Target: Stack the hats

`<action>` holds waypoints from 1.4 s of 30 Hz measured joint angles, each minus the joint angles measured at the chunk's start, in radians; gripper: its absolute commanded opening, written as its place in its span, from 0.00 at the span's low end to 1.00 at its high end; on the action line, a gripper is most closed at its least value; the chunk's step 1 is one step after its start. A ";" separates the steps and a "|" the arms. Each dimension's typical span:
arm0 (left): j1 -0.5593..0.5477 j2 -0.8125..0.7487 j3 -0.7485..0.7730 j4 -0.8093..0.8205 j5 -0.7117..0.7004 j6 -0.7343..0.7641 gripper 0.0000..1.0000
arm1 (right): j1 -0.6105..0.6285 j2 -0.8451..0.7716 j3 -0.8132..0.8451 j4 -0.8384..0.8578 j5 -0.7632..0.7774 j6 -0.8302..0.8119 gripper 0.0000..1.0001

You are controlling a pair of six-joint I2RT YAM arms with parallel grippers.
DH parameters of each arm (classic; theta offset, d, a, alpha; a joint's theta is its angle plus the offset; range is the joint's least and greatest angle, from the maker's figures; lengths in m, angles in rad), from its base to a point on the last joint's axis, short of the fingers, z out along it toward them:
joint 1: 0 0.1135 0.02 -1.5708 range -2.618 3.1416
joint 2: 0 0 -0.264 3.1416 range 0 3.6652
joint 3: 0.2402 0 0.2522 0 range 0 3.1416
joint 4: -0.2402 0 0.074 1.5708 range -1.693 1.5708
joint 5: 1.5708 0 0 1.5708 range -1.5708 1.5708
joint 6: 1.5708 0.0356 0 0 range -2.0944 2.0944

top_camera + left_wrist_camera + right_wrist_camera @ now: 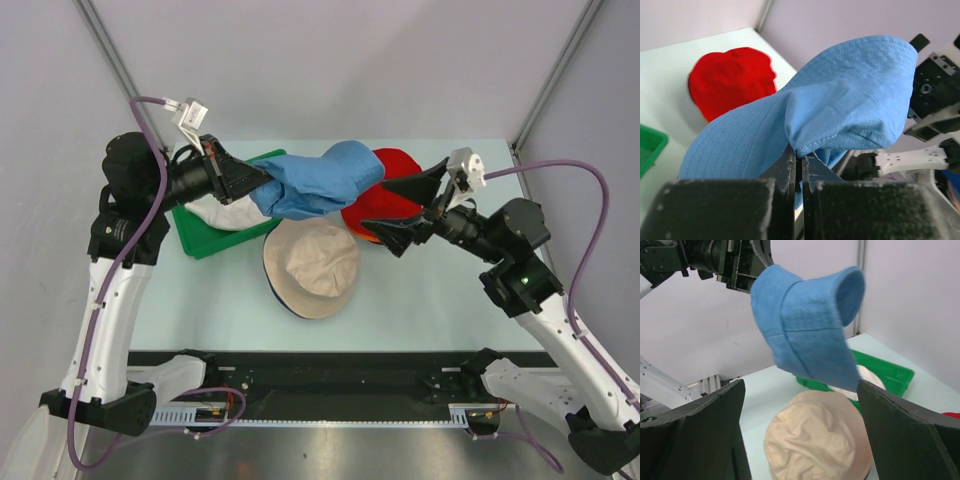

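Note:
My left gripper (262, 178) is shut on the brim of a light blue hat (320, 178) and holds it in the air over the table's middle; the hat fills the left wrist view (840, 100) and hangs in the right wrist view (807, 325). A beige hat (312, 262) lies on the table below it, with a navy edge under it, and shows in the right wrist view (815, 440). A red hat (392, 190) lies at the back right, also in the left wrist view (732, 80). A white hat (225, 212) lies in the green tray. My right gripper (415, 205) is open and empty, right of the blue hat.
A green tray (205, 243) stands at the back left, also in the right wrist view (890, 375). An orange edge (366, 236) shows under the red hat. Grey walls close the table at the back and both sides.

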 measured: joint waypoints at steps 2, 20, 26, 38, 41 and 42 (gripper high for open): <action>0.000 -0.003 -0.010 0.029 0.022 -0.018 0.00 | -0.047 -0.019 0.000 -0.002 -0.026 -0.008 1.00; 0.000 -0.003 -0.046 0.113 0.076 -0.079 0.00 | -0.195 0.123 -0.018 0.185 -0.427 0.111 0.91; 0.000 -0.007 -0.060 0.129 0.076 -0.105 0.00 | -0.179 0.163 0.005 0.228 -0.471 0.122 0.74; 0.000 -0.010 -0.075 0.073 -0.002 -0.063 0.00 | -0.039 0.222 0.049 0.162 -0.456 0.090 0.00; 0.000 -0.010 -0.075 0.035 -0.059 -0.021 0.00 | -0.029 0.202 0.061 0.113 -0.415 0.069 0.00; 0.000 -0.010 -0.075 0.025 -0.076 -0.010 0.00 | -0.029 0.193 0.061 0.101 -0.397 0.068 0.00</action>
